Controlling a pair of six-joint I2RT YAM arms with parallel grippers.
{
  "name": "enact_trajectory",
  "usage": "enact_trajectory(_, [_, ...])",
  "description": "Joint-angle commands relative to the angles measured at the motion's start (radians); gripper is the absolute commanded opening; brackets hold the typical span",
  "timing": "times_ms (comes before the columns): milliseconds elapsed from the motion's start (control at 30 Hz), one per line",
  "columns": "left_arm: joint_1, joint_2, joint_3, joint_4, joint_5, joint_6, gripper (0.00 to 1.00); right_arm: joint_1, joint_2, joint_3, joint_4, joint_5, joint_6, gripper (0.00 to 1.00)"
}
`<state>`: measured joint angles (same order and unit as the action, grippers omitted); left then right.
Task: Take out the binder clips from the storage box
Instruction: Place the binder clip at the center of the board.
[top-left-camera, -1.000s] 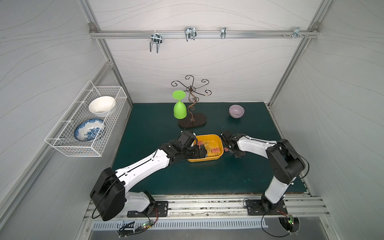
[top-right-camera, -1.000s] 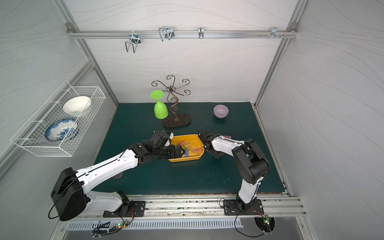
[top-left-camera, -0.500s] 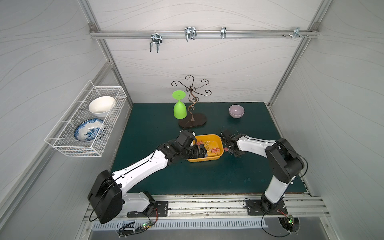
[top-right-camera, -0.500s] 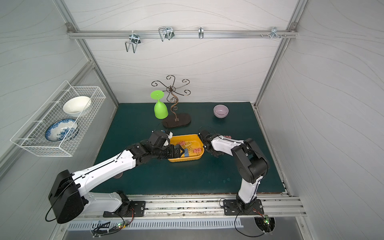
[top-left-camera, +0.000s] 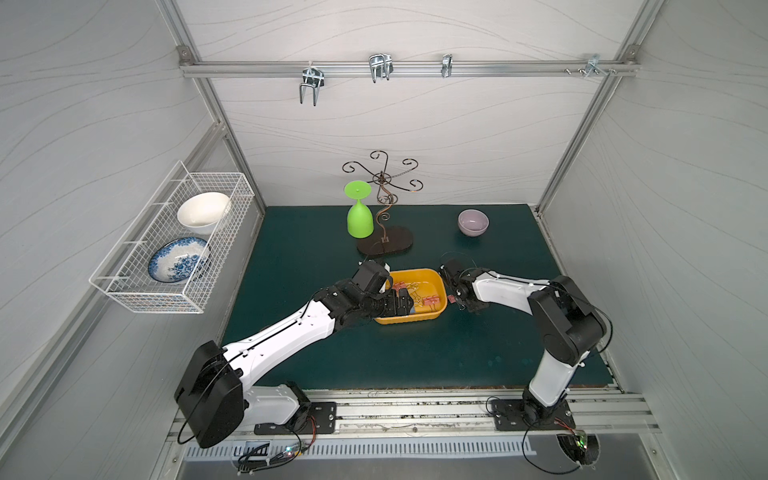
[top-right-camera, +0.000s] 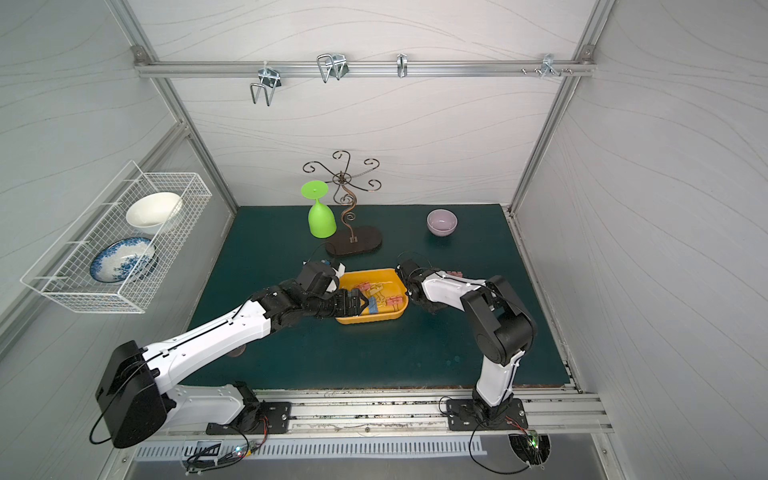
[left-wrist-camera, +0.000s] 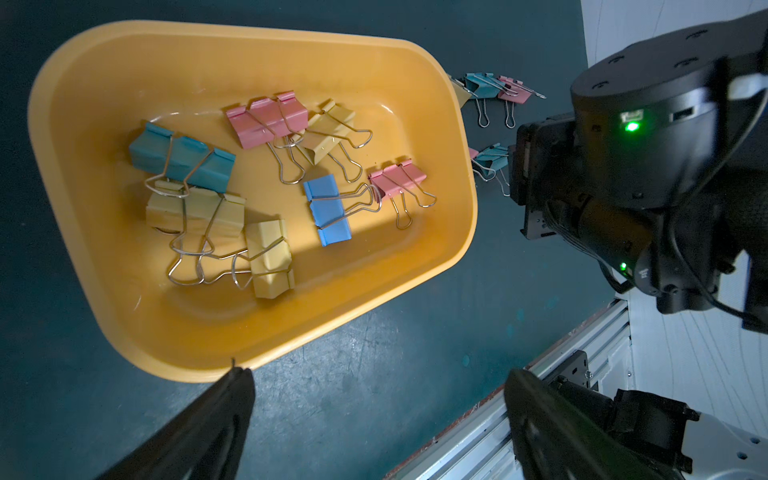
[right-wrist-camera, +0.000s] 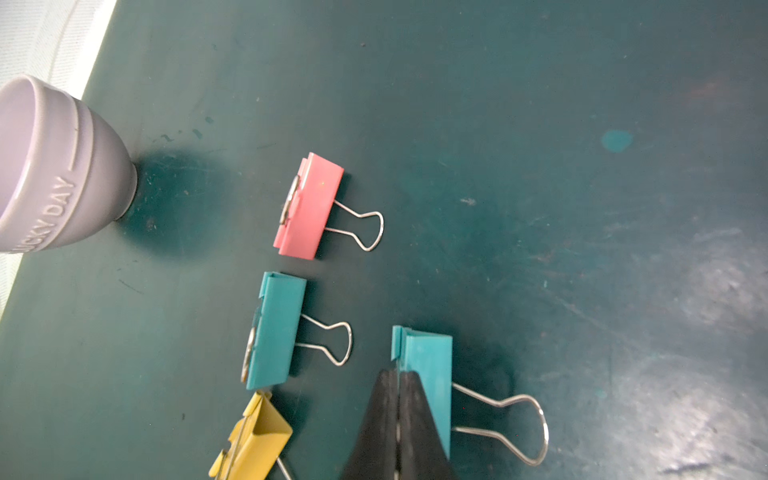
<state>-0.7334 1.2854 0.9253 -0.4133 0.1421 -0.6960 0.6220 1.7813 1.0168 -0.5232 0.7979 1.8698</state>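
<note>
**Partly emptied box, right tool closed beside a teal clip**

Closest in, mounting rail (top-left-camera: 415, 409) at 6 o'clock. Further in, mid-mat: storage box (top-left-camera: 415, 319), yellow-orange, flat on the green mat (top-left-camera: 374, 357). Over the 9 o'clock end of the box, left gripper (left-wrist-camera: 378, 374) spread to full width, nothing between its fingers. Inside the box, binder clips (left-wrist-camera: 266, 120) in a loose heap: pink, yellow, teal, blue, some handles overlapping.

Off the 3 o'clock end, right gripper (right-wrist-camera: 398, 376) low over the mat, fingers pressed flat together. Tips against the edge of a teal clip (right-wrist-camera: 428, 365); pinched or only touched, cannot tell. Near it on the mat, apart from each other: second teal clip (right-wrist-camera: 274, 332), pink clip (right-wrist-camera: 307, 208), yellow clip (right-wrist-camera: 257, 440).

Farther back, lilac bowl (top-left-camera: 473, 222) upright at 1 o'clock from the box. Upside-down green goblet (top-left-camera: 359, 220) at 11 o'clock, just beside a curly wire stand (top-left-camera: 384, 245). On the wall at 9 o'clock, white wire basket (top-left-camera: 166, 299) with a white bowl (top-left-camera: 203, 212) and a blue-patterned plate (top-left-camera: 178, 259).
</note>
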Motion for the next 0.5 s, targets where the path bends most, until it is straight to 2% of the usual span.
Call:
enact_trajectory(0, [-0.001,-0.020,0.024,0.007,-0.016,-0.003,0.98,-0.001,0.023,0.028,-0.038,0.045,0.018,0.06])
enact_trajectory(67, [-0.001,-0.020,0.024,0.005,-0.017,-0.003,0.98,-0.001,0.021,0.027,-0.015,0.054,-0.014,0.07])
enact_trajectory(167, [-0.001,-0.020,0.024,0.006,-0.013,-0.002,0.98,0.006,-0.009,0.030,-0.021,0.042,-0.072,0.17])
enact_trajectory(200, [-0.001,-0.021,0.027,0.002,-0.015,-0.001,0.98,0.010,-0.028,0.022,-0.033,0.032,-0.072,0.18])
enact_trajectory(467, [-0.001,-0.026,0.035,-0.010,-0.027,0.013,0.98,0.025,-0.289,-0.167,0.083,-0.113,-0.251,0.42])
